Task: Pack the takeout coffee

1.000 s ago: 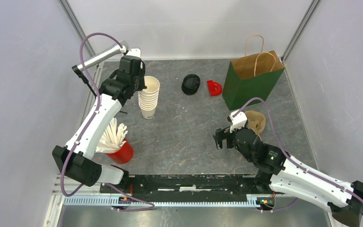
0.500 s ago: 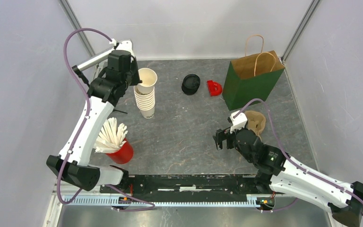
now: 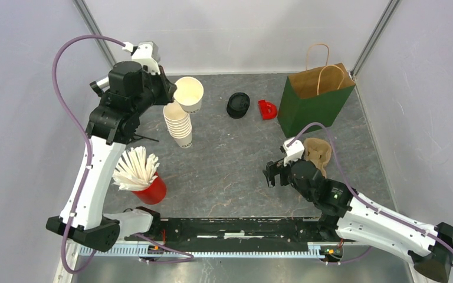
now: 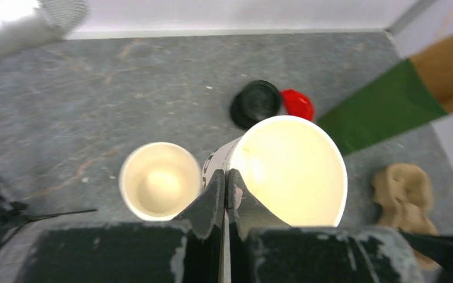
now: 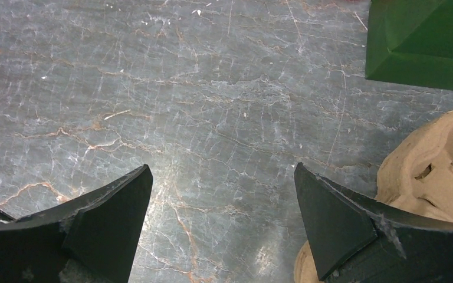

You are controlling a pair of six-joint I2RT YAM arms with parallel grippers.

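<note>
**Top view.** The left gripper (image 3: pixel 174 96), in the upper left of the frame, is pinched shut on the rim of a single cream cup (image 3: pixel 189 94). The cup is held tilted above and just right of the stack (image 3: pixel 180 127) of lidless cups, and it has no lid. The black lids (image 3: pixel 238 105) lie on the table (image 3: pixel 224 171) at upper centre, well apart from both grippers, with a small red piece (image 3: pixel 266 109) just to their right. A green bag (image 3: pixel 312 103) with paper handles stands at upper right. The right gripper (image 3: pixel 274 175) hovers right of centre, beside a brown pulp carrier (image 3: pixel 319 150). Only this view shows the red cup (image 3: pixel 152 190) of white sticks (image 3: pixel 137 168) at lower left.

**Left wrist view.** The two fingers meet on the cup's near rim, one inside and one outside the wall. The cup's open mouth fills the centre right and the top of the stack lies to its left. Dark print shows on the cup's outer wall but is too cut off to read. The bag and carrier are blurred at the right edge.

**Right wrist view.** The jaws stand wide apart over bare table with nothing between them. A corner of the bag sits at upper right. The carrier is cut off at the right edge, partly behind the right finger. No cup or lid shows here.

How many lids are stacked cannot be made out in any view.
</note>
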